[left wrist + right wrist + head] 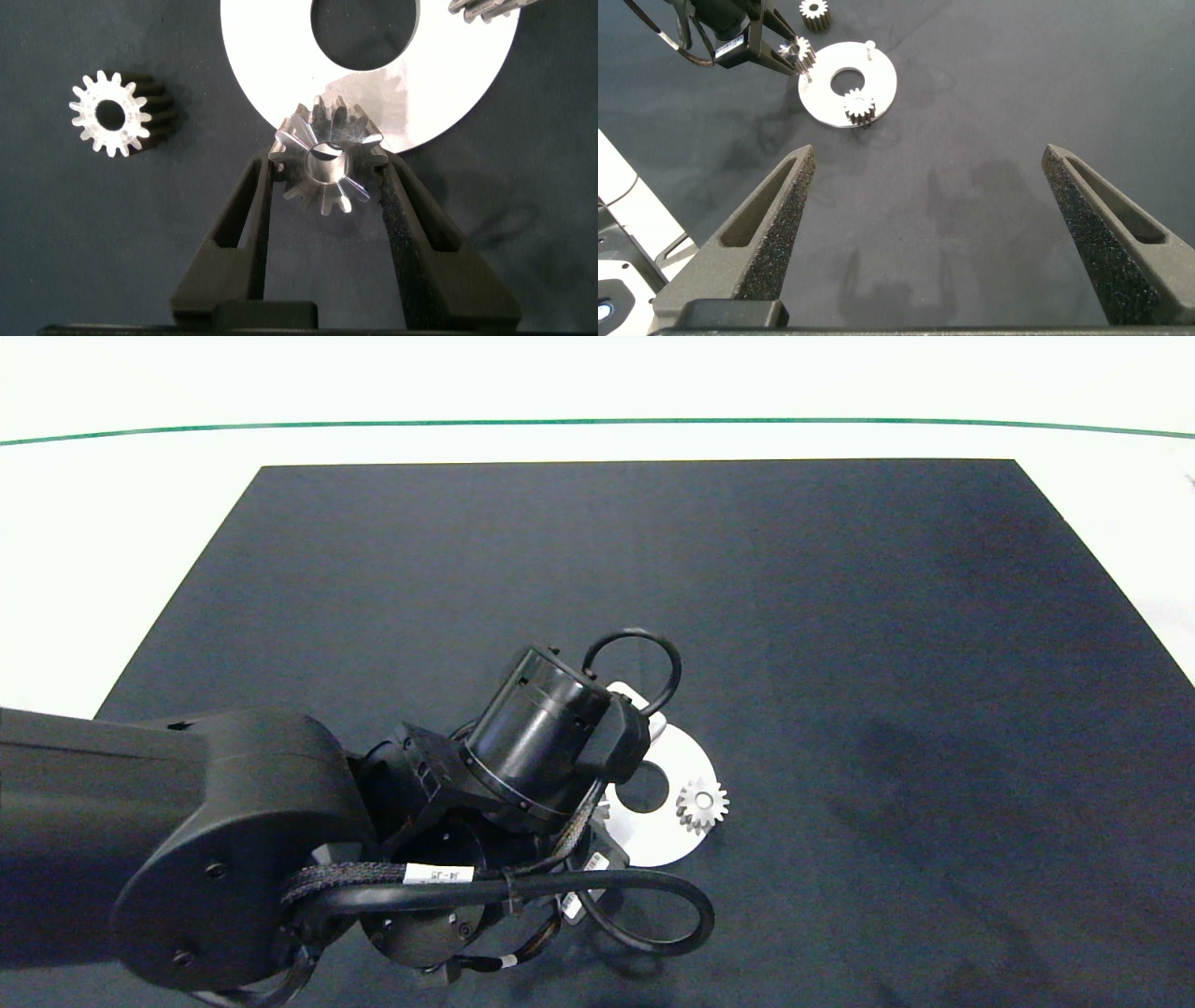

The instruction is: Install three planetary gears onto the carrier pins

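My left gripper (pixel 327 173) is shut on a silver planetary gear (pixel 348 140), holding it tilted over the edge of the white disc (pixel 280 56). Whether a carrier pin sits under that gear is hidden. A second gear (pixel 702 805) sits on the disc (pixel 653 845), also visible in the right wrist view as the gear (pixel 860 109). A third gear (pixel 112 114) lies flat on the mat beside the disc. One bare carrier pin (pixel 868 45) stands on the disc (pixel 878 89). In the head view the left arm's wrist (pixel 551 737) covers the gripper. My right gripper (pixel 934 215) hangs open, well away from the disc.
Everything rests on a dark mat (pixel 840 616) laid on a white table (pixel 112 523) with a green line near its far edge. Cable loops (pixel 635 915) hang from the left arm beside the disc.
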